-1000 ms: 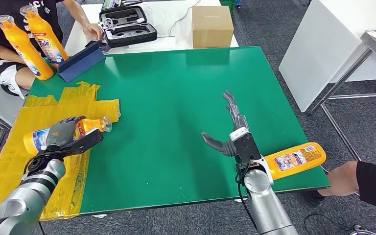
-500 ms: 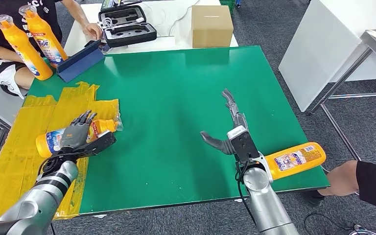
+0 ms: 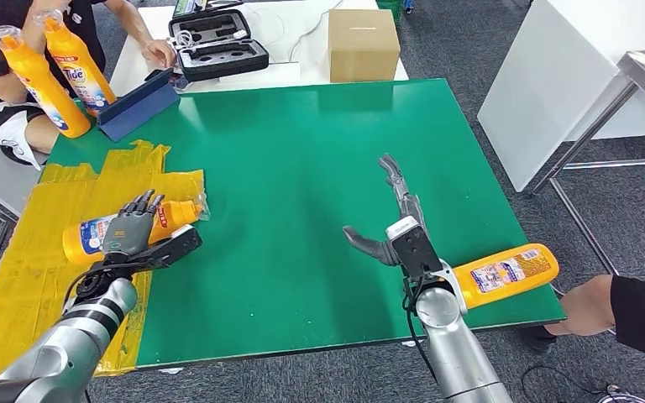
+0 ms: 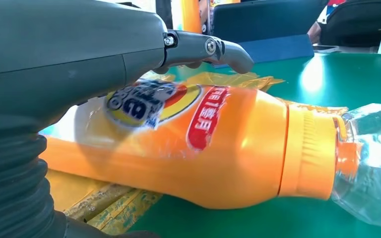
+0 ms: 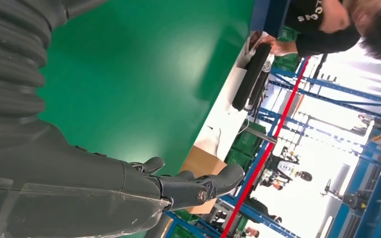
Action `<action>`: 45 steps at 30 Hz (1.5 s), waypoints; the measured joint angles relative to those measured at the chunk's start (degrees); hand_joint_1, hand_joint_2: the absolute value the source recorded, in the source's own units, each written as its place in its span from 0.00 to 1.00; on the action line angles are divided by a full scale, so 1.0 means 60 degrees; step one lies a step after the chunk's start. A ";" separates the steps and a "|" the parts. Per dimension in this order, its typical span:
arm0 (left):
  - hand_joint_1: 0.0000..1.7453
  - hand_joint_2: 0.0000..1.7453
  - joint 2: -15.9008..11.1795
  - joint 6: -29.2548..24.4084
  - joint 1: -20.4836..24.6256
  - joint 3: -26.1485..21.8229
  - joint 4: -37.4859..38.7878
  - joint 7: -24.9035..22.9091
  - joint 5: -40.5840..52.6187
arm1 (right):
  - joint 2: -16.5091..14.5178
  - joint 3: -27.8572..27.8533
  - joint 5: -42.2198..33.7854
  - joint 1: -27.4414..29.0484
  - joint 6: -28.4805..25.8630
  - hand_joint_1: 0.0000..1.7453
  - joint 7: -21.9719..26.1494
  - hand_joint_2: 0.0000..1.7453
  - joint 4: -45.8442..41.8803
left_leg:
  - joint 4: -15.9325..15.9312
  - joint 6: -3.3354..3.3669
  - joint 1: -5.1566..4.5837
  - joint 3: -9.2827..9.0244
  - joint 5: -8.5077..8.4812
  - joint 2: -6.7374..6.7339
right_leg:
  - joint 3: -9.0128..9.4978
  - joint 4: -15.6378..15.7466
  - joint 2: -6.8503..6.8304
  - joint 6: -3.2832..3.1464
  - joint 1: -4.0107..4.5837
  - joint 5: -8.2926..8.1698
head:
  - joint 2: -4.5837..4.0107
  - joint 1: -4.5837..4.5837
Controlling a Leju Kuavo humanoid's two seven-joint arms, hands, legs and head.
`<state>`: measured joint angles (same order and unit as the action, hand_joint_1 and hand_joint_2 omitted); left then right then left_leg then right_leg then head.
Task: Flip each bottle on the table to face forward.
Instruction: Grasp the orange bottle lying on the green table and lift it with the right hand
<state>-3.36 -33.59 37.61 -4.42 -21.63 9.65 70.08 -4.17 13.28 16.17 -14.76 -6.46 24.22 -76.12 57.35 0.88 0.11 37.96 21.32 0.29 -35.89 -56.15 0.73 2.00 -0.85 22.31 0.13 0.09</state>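
Left hand (image 3: pixel 132 233): fingers spread, held over the middle of a lying bottle (image 3: pixel 109 231); nothing gripped. Contact between hand and bottle not determinable. In the left wrist view, bottle (image 4: pixel 218 144) on its side, label up, clear cap toward the green mat (image 3: pixel 302 185), index finger stretched above the label.

Lying bottle: on yellow tape (image 3: pixel 42 243) at the left side of the table, cap end near the tape's edge, pointing toward the table centre.

Right hand (image 3: pixel 390 220): empty, fingers extended forward and close together, thumb set out to the left; positioned over the mat, right of centre. In the right wrist view, fingers (image 5: pixel 198 186) stretched over green surface, apart from any object.

Second bottle (image 3: pixel 508 273): on its side at the near right corner of the mat, label up, just beside the right forearm. A person's bare leg close to that corner, beyond the table edge.

Two upright bottles (image 3: pixel 55 71) at the far left corner, beside a blue case (image 3: pixel 138 105), with a seated person behind them. Cardboard box (image 3: pixel 364 44) and open black case (image 3: pixel 218 42) on the white table behind
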 joint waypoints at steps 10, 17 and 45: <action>0.00 1.00 0.0474 -0.1098 -0.1060 -0.1178 -0.2281 0.2840 -0.0329 | 0.0026 0.0066 0.0088 0.0060 -0.0326 0.00 -0.0006 1.00 0.0037 | 0.0000 0.0001 -0.0001 0.0012 0.0004 -0.0002 | -0.0015 0.0001 0.0002 0.0000 -0.0003 0.0002 | 0.0000 0.0001; 0.00 1.00 0.1180 -0.1092 -0.1790 -0.2112 -0.4194 0.4616 -0.2506 | 0.0074 0.0123 0.0567 0.0187 -0.0945 0.00 0.0006 1.00 0.0035 | 0.0000 0.0001 -0.0001 0.0012 0.0007 -0.0007 | -0.0019 0.0003 0.0003 0.0000 -0.0003 0.0002 | 0.0000 0.0001; 0.00 1.00 0.1104 0.8661 -0.4903 0.1849 -0.8200 0.3045 -1.1975 | 0.1719 -0.1107 -0.3407 0.2520 0.3565 0.00 -0.0940 1.00 -0.1344 | 0.0000 0.0009 -0.0010 0.0012 0.0039 0.0018 | -0.0006 0.0007 -0.0001 0.0030 -0.0018 0.0024 | 0.0000 0.0003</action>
<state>3.27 18.38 8.19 6.67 -70.83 27.92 -1.77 6.14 6.64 -4.28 0.36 14.93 18.58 -84.18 57.35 0.93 0.05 38.04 21.55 0.40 -35.93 -56.11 0.73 2.18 -0.95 22.45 0.13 0.10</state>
